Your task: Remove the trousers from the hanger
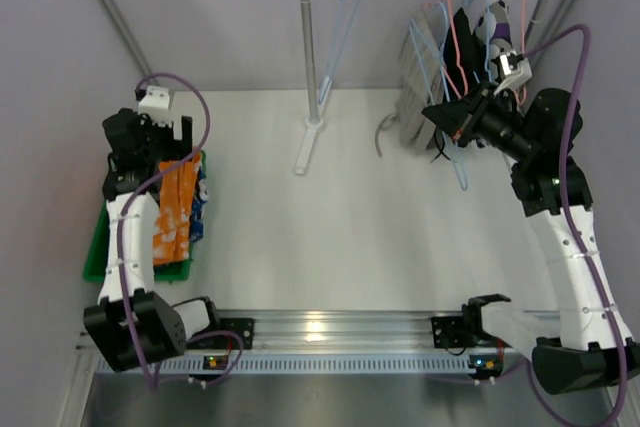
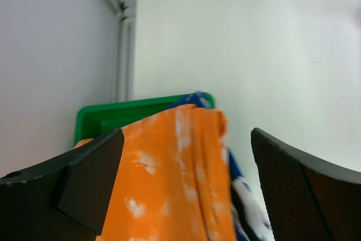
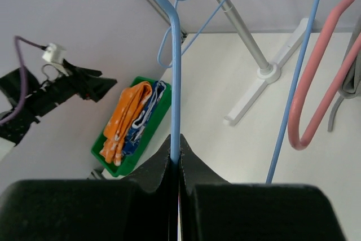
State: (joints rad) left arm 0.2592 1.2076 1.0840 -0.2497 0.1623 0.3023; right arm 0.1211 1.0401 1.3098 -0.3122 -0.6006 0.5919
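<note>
The orange trousers [image 1: 175, 209] and the blue white-patterned trousers [image 1: 200, 209] lie in a green bin [image 1: 95, 247] at the left. My left gripper [image 1: 148, 152] hovers over them, open and empty. In the left wrist view its jaws stand wide apart [image 2: 187, 139] above the orange cloth [image 2: 175, 196], with the blue cloth [image 2: 248, 201] beside it. The grey trousers [image 1: 412, 97] hang on the rack at the back right. My right gripper [image 1: 440, 112] is next to them, shut [image 3: 179, 152] on the thin bar of a light blue hanger [image 3: 175, 83].
The rack's pole [image 1: 308, 37] and white foot [image 1: 308, 147] stand at the back centre. An empty blue hanger [image 1: 340, 37] hangs beside the pole. Pink [image 3: 316, 111] and other blue hangers hang close round my right gripper. The bin [image 3: 149, 139] sits against the left wall.
</note>
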